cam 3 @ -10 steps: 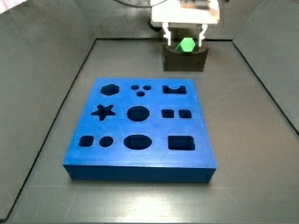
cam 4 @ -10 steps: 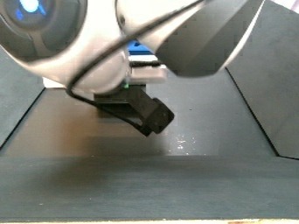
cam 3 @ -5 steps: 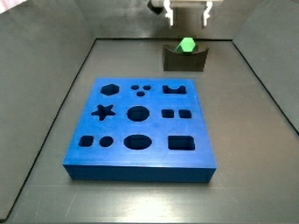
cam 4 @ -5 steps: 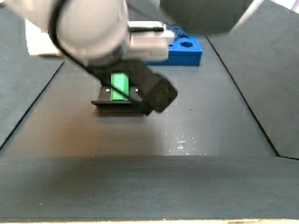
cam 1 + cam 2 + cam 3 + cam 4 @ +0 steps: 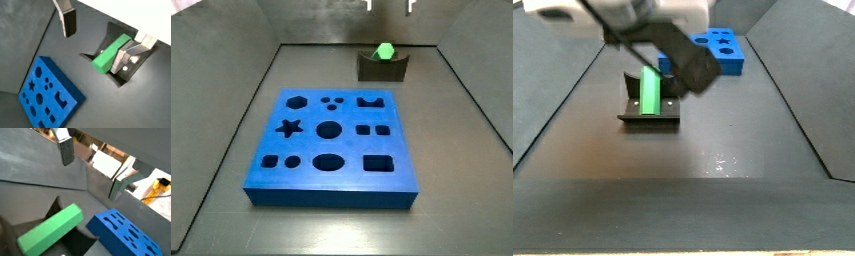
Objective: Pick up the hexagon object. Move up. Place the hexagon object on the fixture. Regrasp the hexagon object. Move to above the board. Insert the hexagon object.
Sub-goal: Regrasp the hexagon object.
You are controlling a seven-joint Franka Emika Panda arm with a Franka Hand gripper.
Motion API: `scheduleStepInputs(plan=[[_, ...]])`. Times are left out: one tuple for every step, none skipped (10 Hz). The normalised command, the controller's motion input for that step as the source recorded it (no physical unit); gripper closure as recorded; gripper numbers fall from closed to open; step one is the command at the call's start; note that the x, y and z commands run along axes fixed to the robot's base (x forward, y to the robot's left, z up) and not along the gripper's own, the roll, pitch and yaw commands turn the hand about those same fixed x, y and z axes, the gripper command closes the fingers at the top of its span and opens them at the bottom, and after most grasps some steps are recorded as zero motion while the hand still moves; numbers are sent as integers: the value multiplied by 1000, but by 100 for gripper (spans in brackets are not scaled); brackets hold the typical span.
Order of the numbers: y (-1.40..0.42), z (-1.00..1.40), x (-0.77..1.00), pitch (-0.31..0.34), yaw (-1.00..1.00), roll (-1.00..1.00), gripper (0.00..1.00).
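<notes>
Jaws of the gripper (image 5: 100, 35) hang spread and empty above the hexagon object (image 5: 382, 50) resting in the fixture (image 5: 381, 68).

Green hexagon object (image 5: 649, 90) tilted in fixture (image 5: 651, 117); gripper (image 5: 100, 37) above.

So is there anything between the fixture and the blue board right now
No. In a side view, only bare dark floor separates the fixture, holding the hexagon object, from the board. The open gripper is above the fixture.

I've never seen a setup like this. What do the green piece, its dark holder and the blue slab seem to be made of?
Hexagon object: probably plastic, plain matte green. Fixture: dark, dull, likely plastic or coated metal. Board: thick matte blue, maybe plastic or foam. The gripper is open above the fixture.
</notes>
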Motion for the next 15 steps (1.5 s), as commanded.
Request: scheduleStepInputs(plan=[[-1000,660,-94,59,10,1000,0],[-1000,553,-131,47,9,1000,0],[-860,358,-113,43,9,1000,0],[-657,127,-65,40,8,1000,0],[-541,81,-44,40,8,1000,0],[-289,56,-35,38,8,1000,0],[-90,34,-38,34,9,1000,0],[-12,22,-37,31,9,1000,0],[-32,9,-33,27,9,1000,0],[-33,9,-33,22,10,1000,0],[-28,14,-37,17,11,1000,0],[-28,4,-27,9,12,1000,0],[-25,5,-22,4,13,1000,0],[-22,7,-19,1,14,1000,0],[-23,5,-21,0,17,1000,0]])
